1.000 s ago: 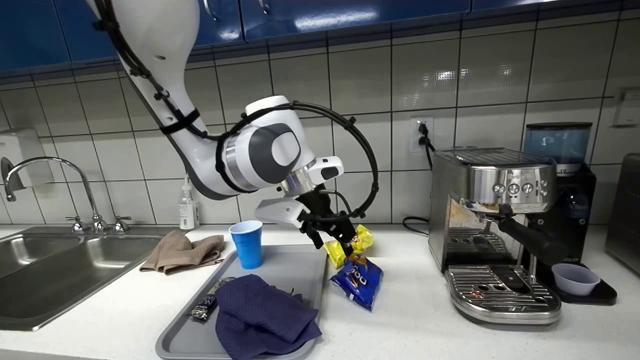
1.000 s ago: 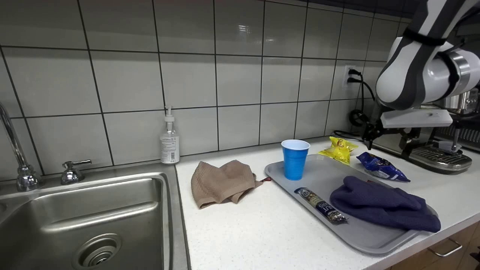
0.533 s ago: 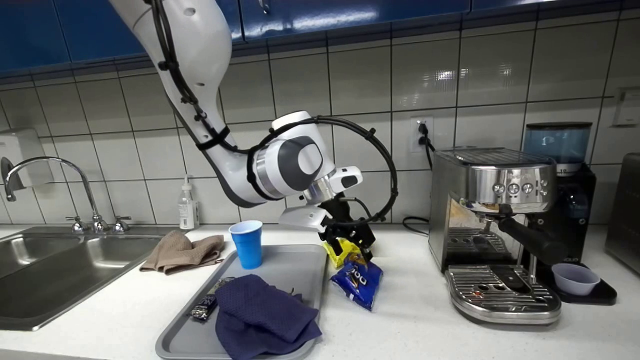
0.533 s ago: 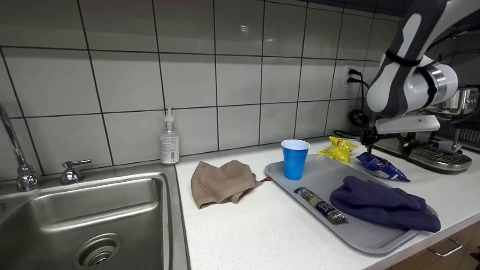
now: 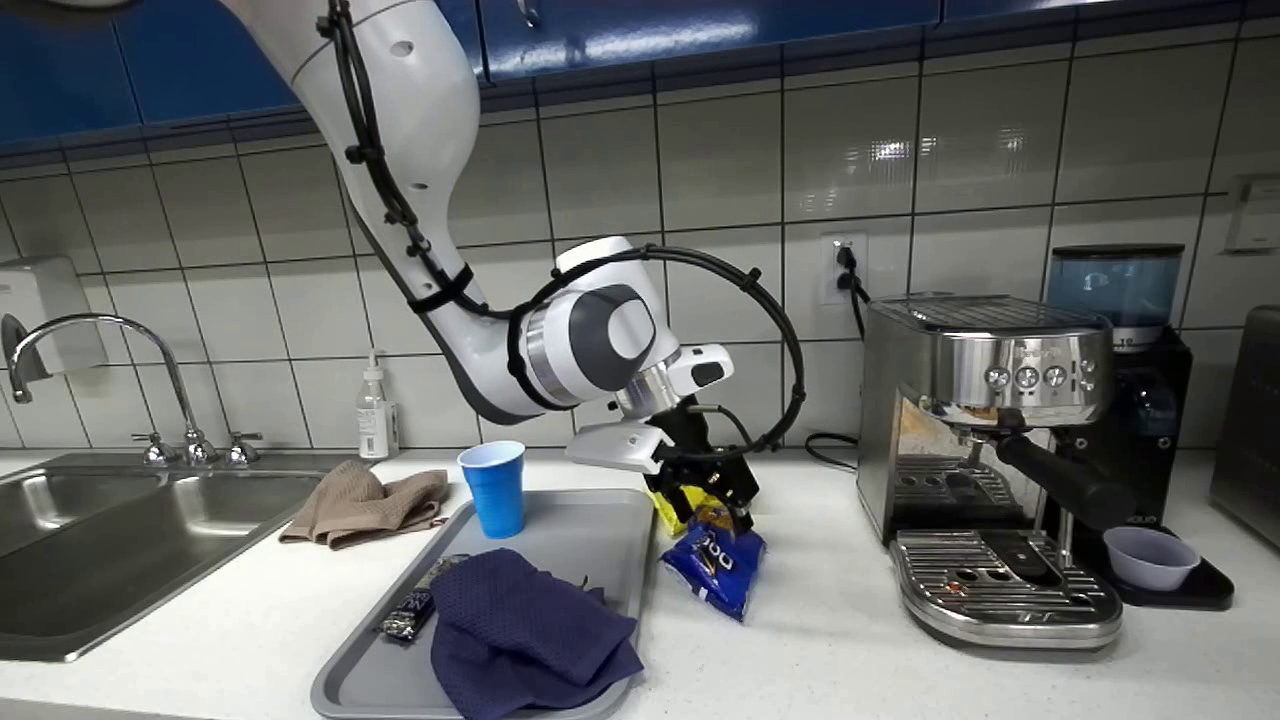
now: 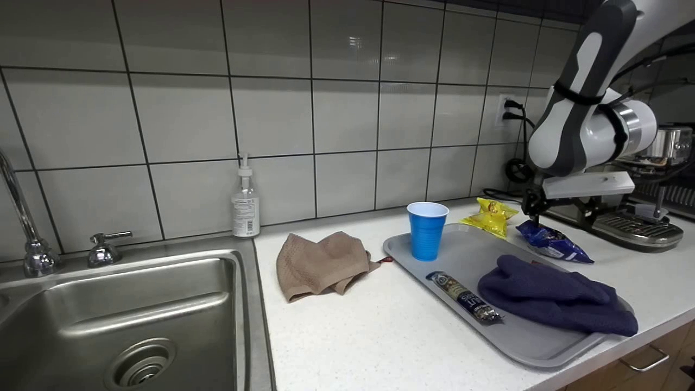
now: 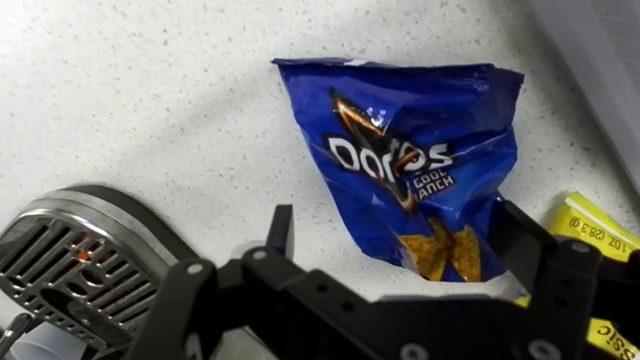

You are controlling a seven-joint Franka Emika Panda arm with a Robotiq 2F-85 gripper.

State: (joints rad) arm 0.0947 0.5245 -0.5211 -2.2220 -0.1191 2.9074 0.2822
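Observation:
A blue Doritos bag (image 7: pixel 400 125) lies face up on the white counter; it also shows in both exterior views, as a blue bag (image 5: pixel 715 575) beside the tray and a blue bag (image 6: pixel 554 243) at the right. Low over its end with the printed chips, my gripper (image 7: pixel 394 212) stands wide open, one finger on either side. The right-hand finger overlaps the bag's edge in the wrist view; I cannot tell whether it touches. A gap separates the left-hand finger from the bag. Behind the gripper lies a yellow chip bag (image 6: pixel 490 217), partly hidden by the arm in an exterior view.
Beside the bags is a grey tray (image 5: pixel 575 512) with a blue cup (image 5: pixel 497 495), a dark blue cloth (image 5: pixel 530 630) and a wrapped bar (image 6: pixel 466 297). An espresso machine (image 5: pixel 1000 365) stands to one side. A brown cloth (image 6: pixel 323 263) lies between tray and sink (image 6: pixel 247 320).
The arm has moved across and down, bringing the open gripper from above the yellow bag to low over the end of the blue bag. Both bags lie where they were.

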